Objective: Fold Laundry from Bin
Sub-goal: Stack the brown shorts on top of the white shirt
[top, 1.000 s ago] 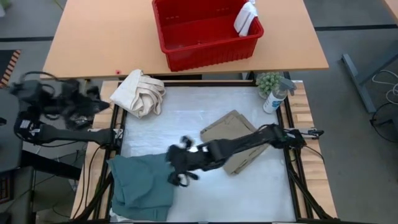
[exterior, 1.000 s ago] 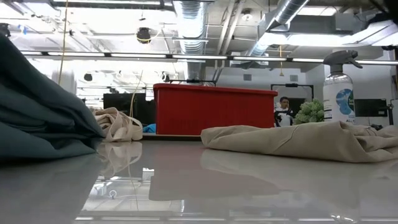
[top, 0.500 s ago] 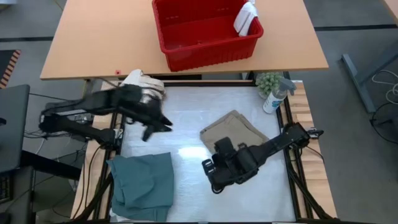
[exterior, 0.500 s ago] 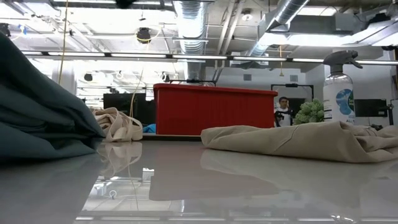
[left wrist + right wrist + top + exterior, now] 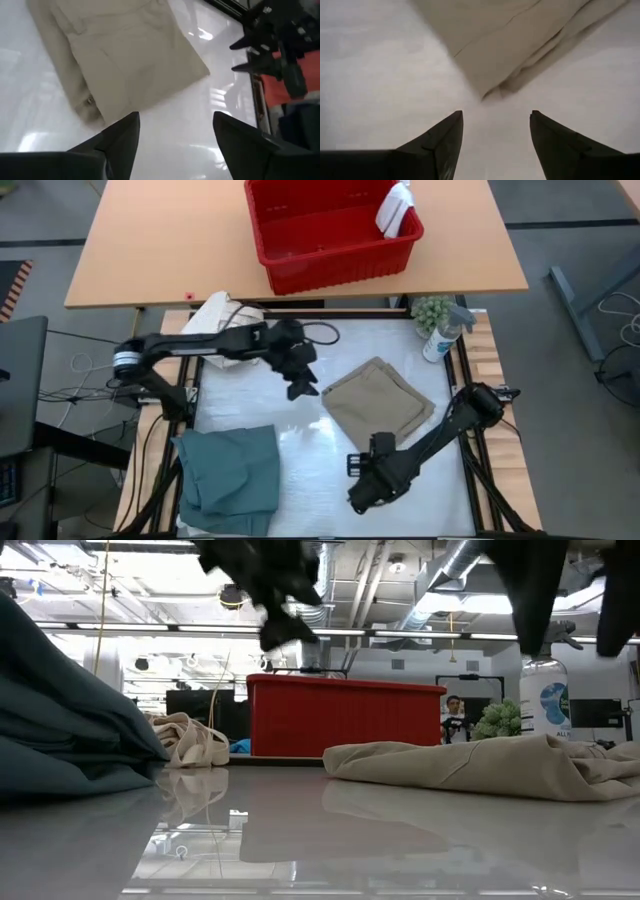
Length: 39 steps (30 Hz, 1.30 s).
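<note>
Partly cut off: teal garment at table edge.

Count: 1 red bin; 1 white cloth on rim; 1 khaki trousers; 1 teal garment; 1 canvas bundle; 1 spray bottle; 2 grippers: left, right.

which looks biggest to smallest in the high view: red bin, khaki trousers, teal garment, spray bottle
1. Red bin.
2. Teal garment and khaki trousers: too alike to rank.
3. Spray bottle, clearly smallest.
</note>
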Each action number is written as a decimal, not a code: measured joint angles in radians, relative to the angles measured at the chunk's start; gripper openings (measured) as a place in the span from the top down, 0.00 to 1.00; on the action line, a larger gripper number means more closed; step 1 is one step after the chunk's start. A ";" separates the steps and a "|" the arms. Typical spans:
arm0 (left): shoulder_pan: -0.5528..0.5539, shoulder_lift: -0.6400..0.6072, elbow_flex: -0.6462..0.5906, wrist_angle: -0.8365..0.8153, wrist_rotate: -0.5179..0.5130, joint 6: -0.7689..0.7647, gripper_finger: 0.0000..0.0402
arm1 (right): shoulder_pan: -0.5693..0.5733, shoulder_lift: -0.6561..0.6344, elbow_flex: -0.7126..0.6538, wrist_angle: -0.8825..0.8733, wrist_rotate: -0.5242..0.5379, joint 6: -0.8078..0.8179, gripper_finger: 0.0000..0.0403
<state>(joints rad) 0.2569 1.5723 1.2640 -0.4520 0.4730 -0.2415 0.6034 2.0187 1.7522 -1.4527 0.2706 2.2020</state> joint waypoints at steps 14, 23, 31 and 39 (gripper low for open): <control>0.188 0.209 0.001 0.095 0.217 -0.034 0.37 | -0.198 0.009 -0.028 -0.092 0.112 -0.225 0.43; 0.294 0.205 0.002 -0.039 0.342 -0.037 0.37 | -0.307 0.095 -0.029 0.157 0.129 -0.830 0.50; 0.374 0.180 0.002 -0.138 0.441 0.019 0.37 | -0.304 0.096 -0.028 0.112 0.096 -1.103 0.43; 0.417 0.160 0.004 -0.190 0.660 0.012 0.37 | -0.312 0.124 -0.028 0.178 -0.038 -1.277 0.31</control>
<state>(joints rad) 0.6735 1.7327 1.2676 -0.6421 1.1329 -0.2298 0.2918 2.1429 1.7241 -1.2745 0.2329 0.9254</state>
